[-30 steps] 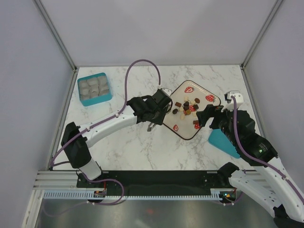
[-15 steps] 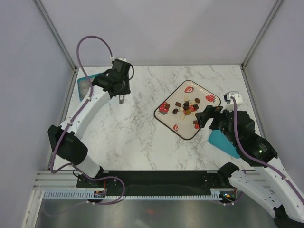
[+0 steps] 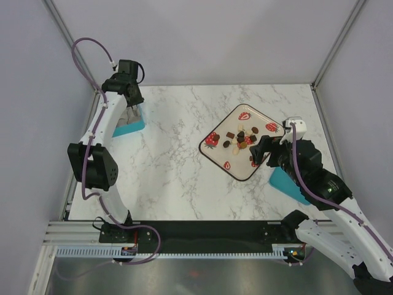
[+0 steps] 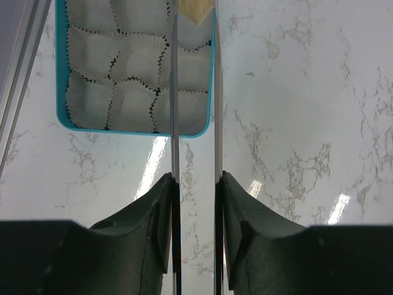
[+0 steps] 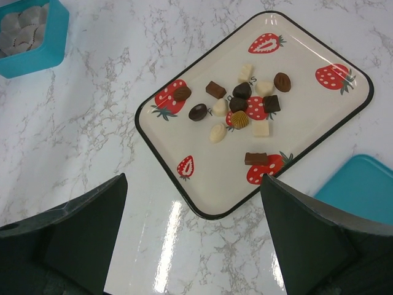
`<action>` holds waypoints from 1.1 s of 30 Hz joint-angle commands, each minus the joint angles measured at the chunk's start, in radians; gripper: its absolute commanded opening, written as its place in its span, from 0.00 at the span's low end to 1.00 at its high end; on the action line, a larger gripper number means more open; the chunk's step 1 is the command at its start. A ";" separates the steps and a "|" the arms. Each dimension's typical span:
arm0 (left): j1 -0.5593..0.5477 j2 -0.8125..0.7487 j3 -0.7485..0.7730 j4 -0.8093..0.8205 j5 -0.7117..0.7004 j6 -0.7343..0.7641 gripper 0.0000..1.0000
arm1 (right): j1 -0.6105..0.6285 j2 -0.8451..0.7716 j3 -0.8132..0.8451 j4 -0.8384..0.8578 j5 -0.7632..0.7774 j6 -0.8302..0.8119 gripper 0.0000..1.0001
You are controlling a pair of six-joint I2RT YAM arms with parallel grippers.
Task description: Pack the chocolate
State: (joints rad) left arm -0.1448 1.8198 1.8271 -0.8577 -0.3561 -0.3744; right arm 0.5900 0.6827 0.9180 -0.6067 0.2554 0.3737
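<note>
The biggest thing that could go wrong is with the left arm point(image 3: 98, 128). It is stretched far out to the back left corner, right next to the side wall point(image 3: 37, 123). A wide swing there could bump the wall.

Next is the teal box point(image 4: 132, 131). The left gripper point(image 4: 196, 178) is squeezed tight on the tongs point(image 4: 174, 92), and the long tongs reach out over the box. If they come down crooked, they could poke the rim and push the box, or squash a paper cup point(image 4: 132, 101).

The smallest worry is the pale piece of chocolate point(image 4: 196, 9) pinched near the tong tips (only part of it shows, at the top edge of the left wrist view). It is tiny. If the tongs let go too high or off to one side, it could bounce out or land between two cups.

Now the room to move. The table point(image 3: 172, 184) has lots of bare marble between the box and the tray point(image 5: 209, 178). The tray sits on the right, turned like a diamond, with a low dark rim.

The right gripper point(image 5: 193, 178) hangs over the tray's near side with its jaws wide apart, holding nothing. A teal lid point(image 5: 350, 184) lies just beside the tray's near right edge, so it is tight there.

The box is tucked in the corner by the wall, with its cups packed touching each other. The cups I can see have nothing in them. Most of the rest of the chocolate point(image 5: 239, 107) lies in a little bunch in the middle of the tray, away from the rim.
</note>
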 commanded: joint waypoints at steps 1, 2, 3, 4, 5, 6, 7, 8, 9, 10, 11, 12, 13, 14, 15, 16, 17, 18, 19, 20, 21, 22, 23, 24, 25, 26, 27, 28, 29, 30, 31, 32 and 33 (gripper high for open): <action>0.031 0.038 0.064 0.077 0.035 -0.014 0.34 | 0.002 0.000 -0.011 0.035 -0.004 -0.016 0.98; 0.036 0.050 0.070 0.082 0.040 -0.009 0.35 | 0.002 0.001 -0.013 0.035 -0.004 -0.018 0.98; 0.040 0.067 0.093 0.080 0.042 -0.006 0.35 | 0.002 0.003 -0.013 0.035 -0.002 -0.018 0.98; 0.043 0.093 0.104 0.080 0.042 -0.003 0.35 | 0.002 0.003 -0.014 0.035 -0.002 -0.019 0.98; 0.045 0.107 0.119 0.080 0.043 -0.001 0.35 | 0.002 0.005 -0.010 0.035 -0.002 -0.022 0.98; 0.048 0.114 0.124 0.080 0.043 -0.004 0.35 | 0.002 0.006 -0.008 0.035 -0.002 -0.021 0.98; 0.050 0.121 0.124 0.082 0.043 -0.008 0.35 | 0.002 0.006 -0.005 0.035 -0.001 -0.024 0.98; 0.050 0.131 0.123 0.082 0.037 -0.011 0.35 | 0.001 0.003 -0.004 0.035 0.004 -0.022 0.98; 0.050 0.136 0.121 0.083 0.032 -0.014 0.35 | 0.002 0.003 -0.002 0.035 0.008 -0.025 0.98; 0.051 0.145 0.120 0.086 0.029 -0.014 0.35 | 0.002 0.003 -0.002 0.035 0.019 -0.025 0.98; 0.053 0.160 0.120 0.089 0.028 -0.014 0.35 | 0.002 0.003 -0.001 0.035 0.021 -0.025 0.98; 0.056 0.171 0.123 0.091 0.029 -0.008 0.35 | 0.002 0.003 -0.002 0.035 0.024 -0.027 0.98; 0.056 0.177 0.123 0.089 0.028 -0.006 0.35 | 0.002 0.003 -0.002 0.035 0.025 -0.027 0.98; 0.056 0.182 0.121 0.089 0.025 -0.003 0.35 | 0.002 0.008 0.001 0.035 0.024 -0.027 0.98; 0.057 0.187 0.109 0.092 0.019 -0.004 0.35 | 0.002 0.009 0.002 0.035 0.025 -0.028 0.98; 0.059 0.185 0.101 0.092 0.017 -0.004 0.35 | 0.002 0.011 0.002 0.035 0.025 -0.029 0.98; 0.059 0.185 0.091 0.097 0.013 -0.008 0.35 | 0.002 0.014 0.005 0.035 0.024 -0.029 0.98; 0.060 0.181 0.074 0.100 0.009 -0.009 0.35 | 0.002 0.015 0.007 0.036 0.024 -0.030 0.98; 0.060 0.179 0.066 0.106 0.008 -0.009 0.35 | 0.002 0.020 0.008 0.038 0.025 -0.032 0.98; 0.060 0.179 0.058 0.112 0.009 -0.008 0.35 | 0.002 0.024 0.009 0.038 0.025 -0.035 0.98; 0.062 0.179 0.049 0.115 0.008 -0.009 0.35 | 0.002 0.026 0.010 0.039 0.028 -0.036 0.98; 0.062 0.180 0.047 0.123 0.009 -0.008 0.35 | 0.002 0.028 0.010 0.041 0.027 -0.036 0.98; 0.063 0.184 0.044 0.124 0.009 -0.008 0.36 | 0.002 0.029 0.007 0.041 0.027 -0.035 0.98; 0.067 0.187 0.047 0.126 0.011 -0.003 0.36 | 0.002 0.028 0.004 0.042 0.027 -0.035 0.98; 0.068 0.194 0.047 0.132 0.019 -0.001 0.36 | 0.002 0.029 0.002 0.045 0.027 -0.032 0.98; 0.070 0.197 0.050 0.135 0.025 0.002 0.37 | 0.001 0.029 0.002 0.045 0.028 -0.030 0.98; 0.073 0.203 0.054 0.137 0.031 0.008 0.38 | 0.002 0.029 0.001 0.045 0.025 -0.030 0.98; 0.074 0.210 0.057 0.135 0.037 0.009 0.38 | 0.002 0.029 0.002 0.045 0.025 -0.030 0.98; 0.076 0.211 0.058 0.135 0.039 0.012 0.40 | 0.001 0.028 0.002 0.045 0.027 -0.030 0.98; 0.080 0.214 0.061 0.137 0.043 0.017 0.40 | 0.002 0.026 0.005 0.045 0.027 -0.030 0.98; 0.079 0.219 0.066 0.137 0.042 0.020 0.40 | 0.002 0.025 0.008 0.045 0.031 -0.033 0.98; 0.079 0.220 0.075 0.137 0.043 0.029 0.41 | 0.002 0.021 0.009 0.045 0.033 -0.033 0.98; 0.079 0.222 0.078 0.137 0.043 0.032 0.42 | 0.002 0.021 0.009 0.045 0.035 -0.033 0.98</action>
State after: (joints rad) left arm -0.0731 2.0308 1.8702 -0.7677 -0.3202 -0.3729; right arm 0.5900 0.7143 0.9066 -0.5949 0.2687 0.3519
